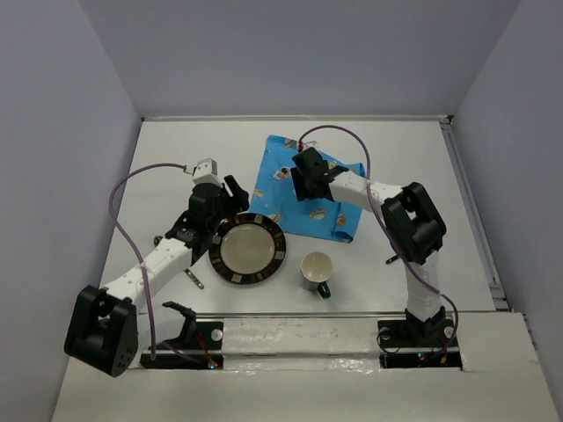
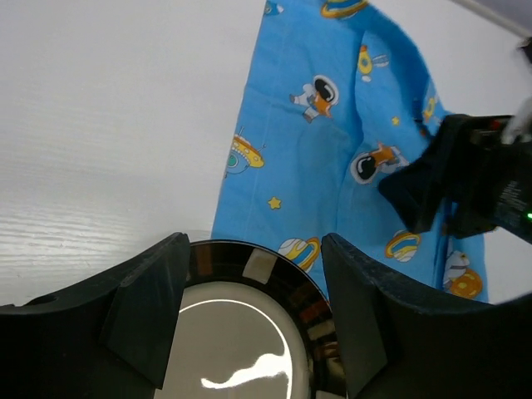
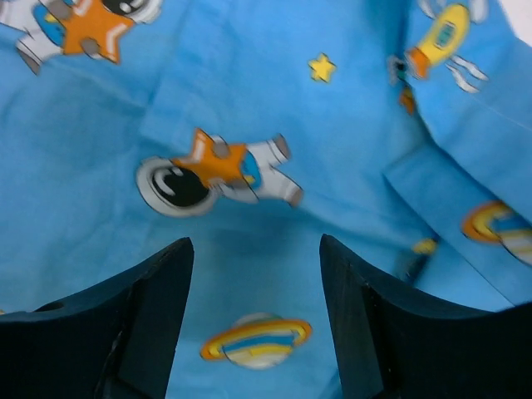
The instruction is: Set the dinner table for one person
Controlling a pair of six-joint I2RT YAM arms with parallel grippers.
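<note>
The white dinner table (image 1: 176, 158) holds a rumpled blue cartoon-printed mat (image 1: 290, 207) at the back middle. A round plate with a dark patterned rim (image 1: 247, 249) lies in front of the mat's left corner, and a cream mug with a dark handle (image 1: 317, 271) stands to its right. My left gripper (image 1: 233, 199) is open over the plate's far rim; the left wrist view shows the plate (image 2: 241, 332) between its open fingers (image 2: 253, 270). My right gripper (image 1: 308, 178) is open and empty just above the mat (image 3: 249, 108), fingers (image 3: 256, 266) apart.
A small metal utensil (image 1: 193, 280) lies left of the plate near the front edge. Another thin piece (image 1: 393, 258) lies by the right arm. Grey walls close in the table on three sides. The right gripper shows in the left wrist view (image 2: 465, 183) over the mat (image 2: 332, 141).
</note>
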